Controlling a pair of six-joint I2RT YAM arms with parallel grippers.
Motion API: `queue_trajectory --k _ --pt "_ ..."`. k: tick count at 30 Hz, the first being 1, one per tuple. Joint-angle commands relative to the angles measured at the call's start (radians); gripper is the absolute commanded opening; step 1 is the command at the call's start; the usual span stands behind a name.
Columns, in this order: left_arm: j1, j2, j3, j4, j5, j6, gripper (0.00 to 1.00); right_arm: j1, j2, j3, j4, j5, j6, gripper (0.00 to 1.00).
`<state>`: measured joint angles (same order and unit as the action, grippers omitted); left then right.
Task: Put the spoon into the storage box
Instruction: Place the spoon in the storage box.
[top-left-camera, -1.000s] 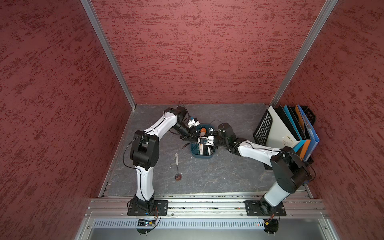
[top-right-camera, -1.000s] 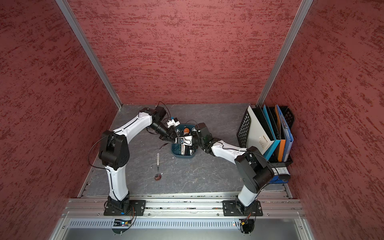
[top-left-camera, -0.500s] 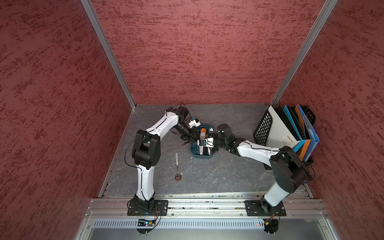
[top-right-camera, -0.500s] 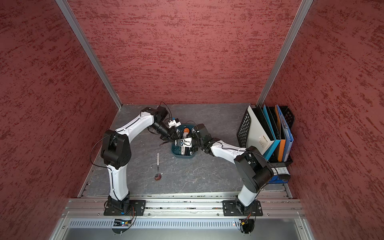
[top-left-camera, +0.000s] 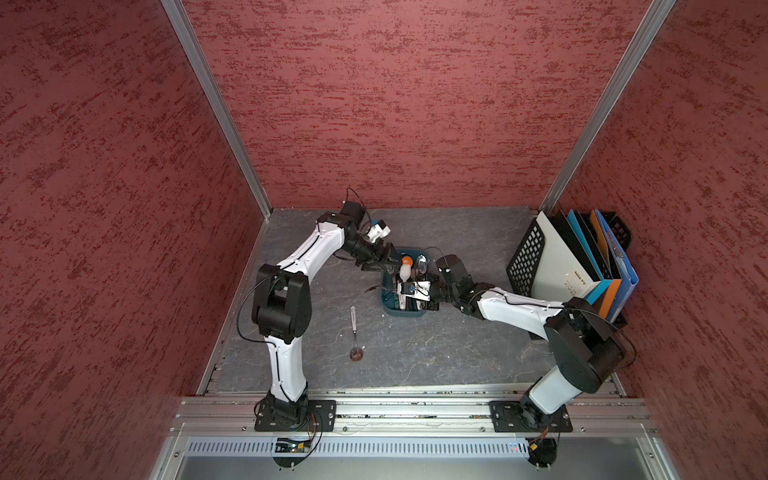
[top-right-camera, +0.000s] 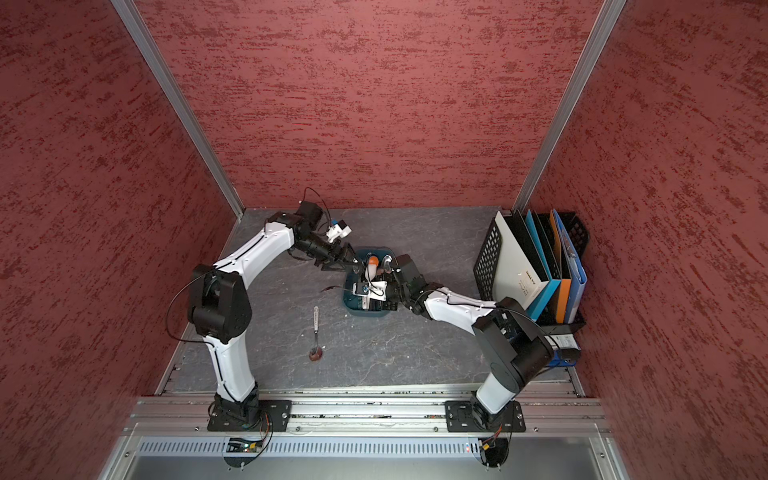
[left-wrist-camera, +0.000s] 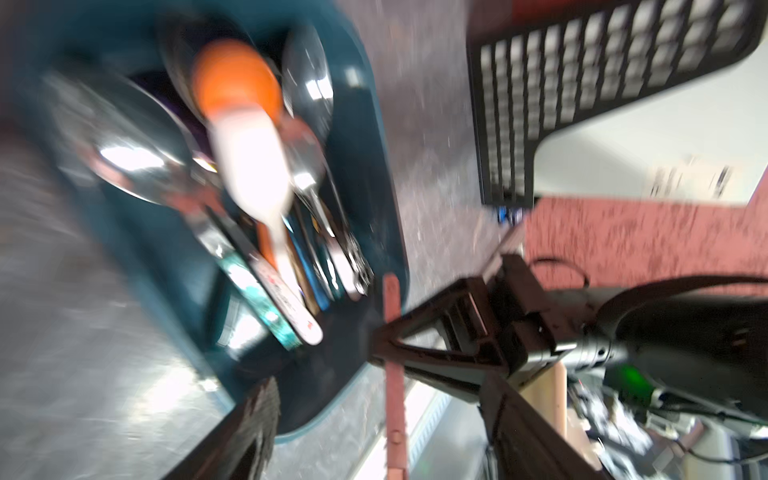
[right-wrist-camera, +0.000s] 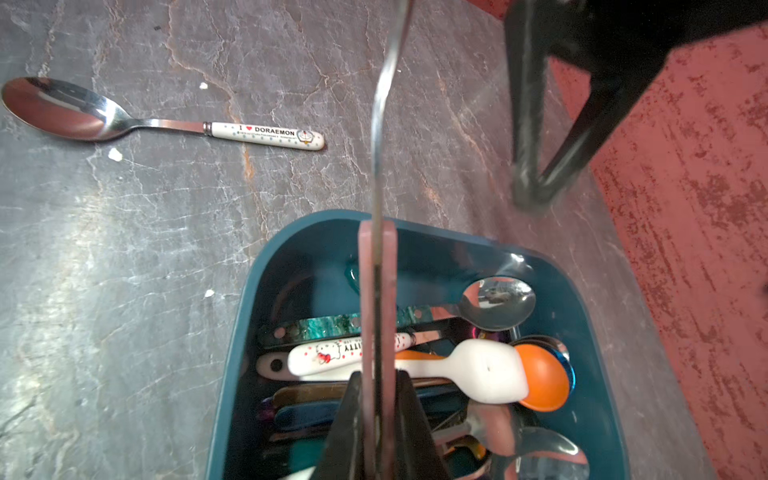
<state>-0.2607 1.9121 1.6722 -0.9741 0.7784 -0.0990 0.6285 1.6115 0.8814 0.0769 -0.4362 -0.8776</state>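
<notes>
— While the right gripper (right-wrist-camera: 377, 249) pinches a pink handle (right-wrist-camera: 384, 83) over the storage box (top-left-camera: 405, 318), where is the Doraemon spoon (top-left-camera: 354, 328)?

— Flat on the slate table (top-left-camera: 436, 357), lower left of the box in both top views, apart from both jaws. The left gripper (top-left-camera: 390, 259) gapes wide, holding nothing, at the box's upper-left rim. Bare slate lies below, and the file rack (top-left-camera: 525, 262) stands far right.
</notes>
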Motion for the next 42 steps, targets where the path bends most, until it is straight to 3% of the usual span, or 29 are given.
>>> queue_trajectory --k 1,4,9,16,22,33,38,42 --pt "0.075 -0.104 -0.072 0.23 -0.177 -0.156 0.82 0.007 -0.052 -0.011 0.005 0.03 0.141 0.0" --pt "0.116 -0.2 -0.17 0.307 -0.387 -0.205 0.84 0.006 -0.046 0.016 -0.032 0.054 0.281 0.0" --pt "0.101 -0.34 -0.312 0.301 -0.679 -0.157 0.83 0.007 -0.008 0.101 -0.118 0.064 0.56 0.0" --pt "-0.059 -0.46 -0.492 0.251 -0.933 -0.134 0.77 0.004 0.066 0.214 -0.266 0.039 0.918 0.0" --pt "-0.12 -0.448 -0.543 0.14 -0.945 -0.327 0.71 -0.018 0.183 0.319 -0.401 0.007 1.143 0.0" --pt "-0.201 -0.433 -0.626 0.137 -0.881 -0.453 0.65 -0.078 0.302 0.414 -0.585 -0.017 1.274 0.0" --pt "-0.215 -0.387 -0.637 0.133 -0.85 -0.478 0.63 -0.086 0.356 0.494 -0.689 -0.035 1.284 0.06" --pt "-0.219 -0.356 -0.642 0.144 -0.829 -0.497 0.62 -0.088 0.365 0.516 -0.718 -0.03 1.284 0.19"
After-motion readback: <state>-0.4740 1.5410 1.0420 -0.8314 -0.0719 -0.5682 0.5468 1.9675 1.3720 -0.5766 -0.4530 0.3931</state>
